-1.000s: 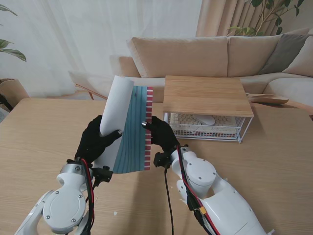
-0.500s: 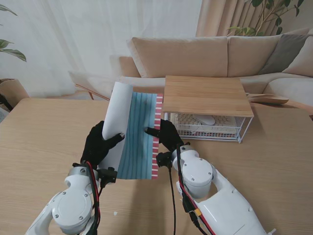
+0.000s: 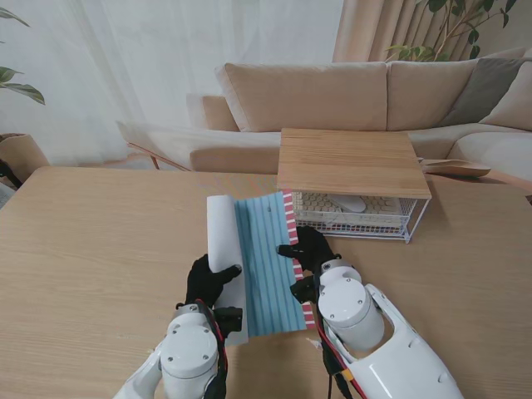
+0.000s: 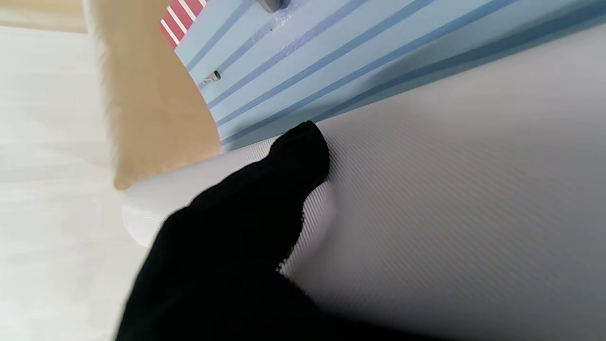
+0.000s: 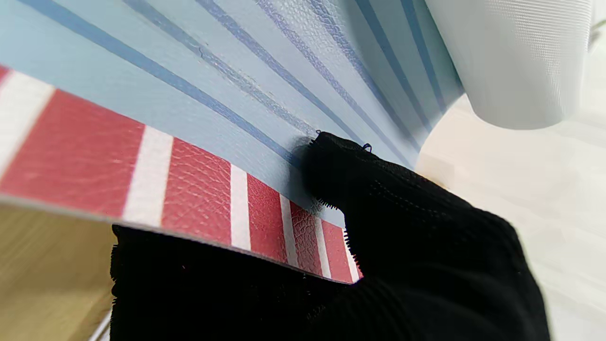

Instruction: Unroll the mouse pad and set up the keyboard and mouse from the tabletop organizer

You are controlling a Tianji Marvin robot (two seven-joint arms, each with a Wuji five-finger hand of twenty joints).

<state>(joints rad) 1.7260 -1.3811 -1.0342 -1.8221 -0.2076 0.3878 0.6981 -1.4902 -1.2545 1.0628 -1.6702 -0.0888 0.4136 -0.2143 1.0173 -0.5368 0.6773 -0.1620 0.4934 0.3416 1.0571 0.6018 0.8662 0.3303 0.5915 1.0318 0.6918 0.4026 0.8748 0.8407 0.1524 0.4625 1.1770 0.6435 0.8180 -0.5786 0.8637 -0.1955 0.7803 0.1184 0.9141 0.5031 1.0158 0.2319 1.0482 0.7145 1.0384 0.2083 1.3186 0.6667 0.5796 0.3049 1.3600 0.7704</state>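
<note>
**Striped pad half unrolled, held by both hands**

The blue-striped mouse pad with a red-and-white edge band is held in the air over the middle of the light wooden bench, its long axis running away from me and leaning slightly left at the far end. Its left part is still curled into a white roll showing the textured underside; the stripes run along the same axis.

The left hand in a black glove grips the white roll — the left wrist view shows a fingertip pressed on it. The right hand in a black glove pinches the red-and-white edge, thumb on top and fingers beneath, as the right wrist view shows.

Farther off to the right stands the white wire organizer with a wooden top, touching nothing — inside lie the cream keyboard and white mouse.
</note>
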